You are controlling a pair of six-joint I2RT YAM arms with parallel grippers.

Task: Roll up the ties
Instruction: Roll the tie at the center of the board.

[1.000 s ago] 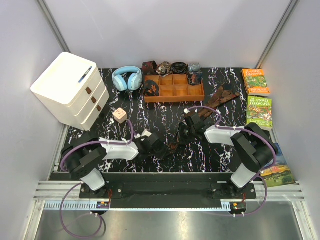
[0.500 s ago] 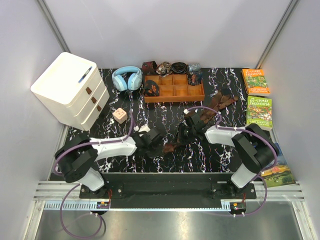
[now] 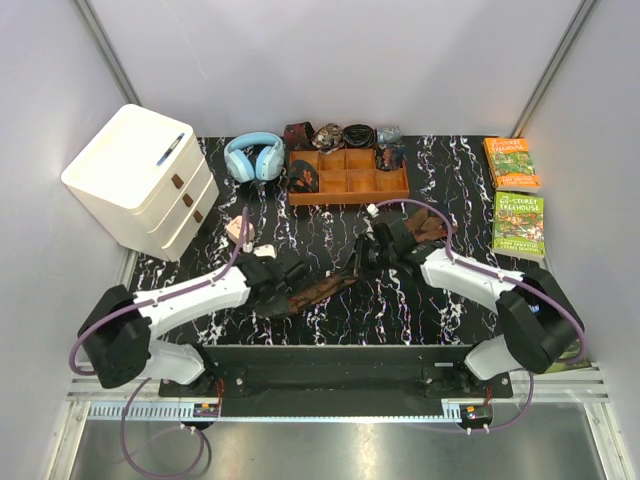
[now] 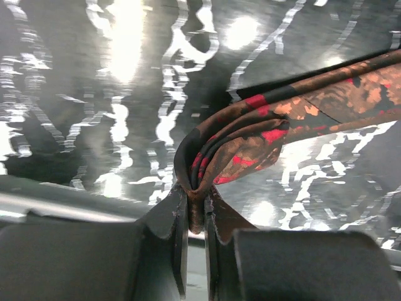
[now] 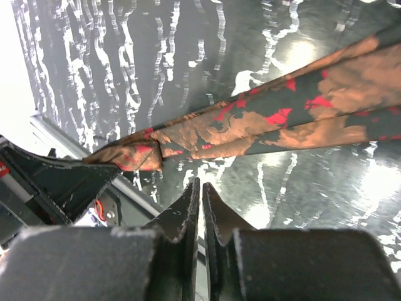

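Observation:
A dark brown tie [image 3: 325, 288] with a reddish-tan pattern lies stretched across the middle of the black marbled table, running up to the right towards a heap of tie fabric [image 3: 432, 222]. My left gripper [image 3: 283, 292] is shut on the folded near end of this tie [image 4: 301, 106]; the fabric is pinched between its fingertips [image 4: 196, 207]. My right gripper [image 3: 363, 262] is shut with nothing between its jaws and hovers just beside the tie [image 5: 282, 119], tips [image 5: 201, 188] a little short of the fabric.
An orange-brown wooden tray [image 3: 348, 190] stands at the back with one rolled tie [image 3: 303, 178] in it and several rolled items [image 3: 340, 135] behind it. Blue headphones [image 3: 253, 157] and a white drawer unit [image 3: 140, 180] are at the left, books [image 3: 520, 222] at the right.
My left gripper has pulled the tie's end to the left and towards the near edge, drawing the tie out straighter. My right arm has stretched out, its gripper shifting slightly left.

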